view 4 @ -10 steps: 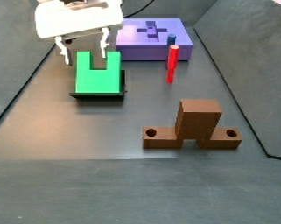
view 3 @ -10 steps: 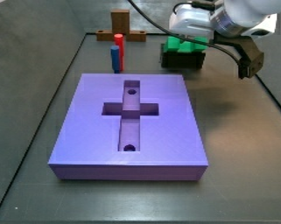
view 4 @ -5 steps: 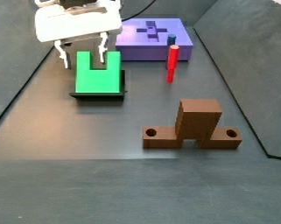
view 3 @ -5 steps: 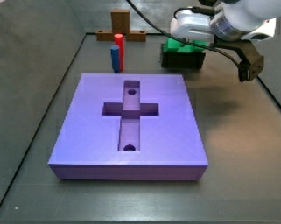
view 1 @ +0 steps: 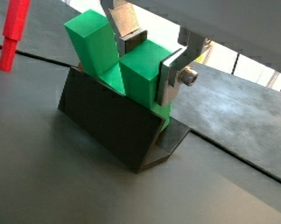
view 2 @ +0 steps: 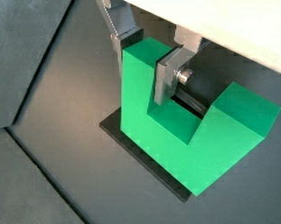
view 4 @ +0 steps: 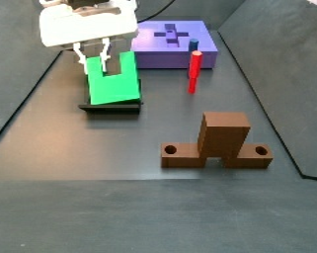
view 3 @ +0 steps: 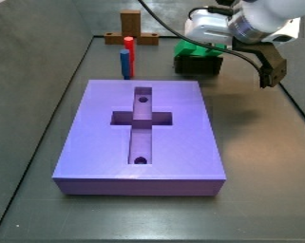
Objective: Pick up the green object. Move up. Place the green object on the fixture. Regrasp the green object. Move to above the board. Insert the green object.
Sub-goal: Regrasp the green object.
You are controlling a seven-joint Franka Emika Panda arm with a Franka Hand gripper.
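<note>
Dark desk point(view 4: 147, 188), and on the fixture point(view 1: 113, 122) stands the green block point(view 2: 166, 114) with the pincer point(view 2: 149, 54) pinching one prong, so an off-centre hold could tilt it on lifting.

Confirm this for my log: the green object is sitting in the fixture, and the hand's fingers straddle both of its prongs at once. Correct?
Not quite. The green object does sit in the fixture, but the hand straddles only one prong: in a wrist view one finger stands inside the notch, the other outside that prong.
</note>
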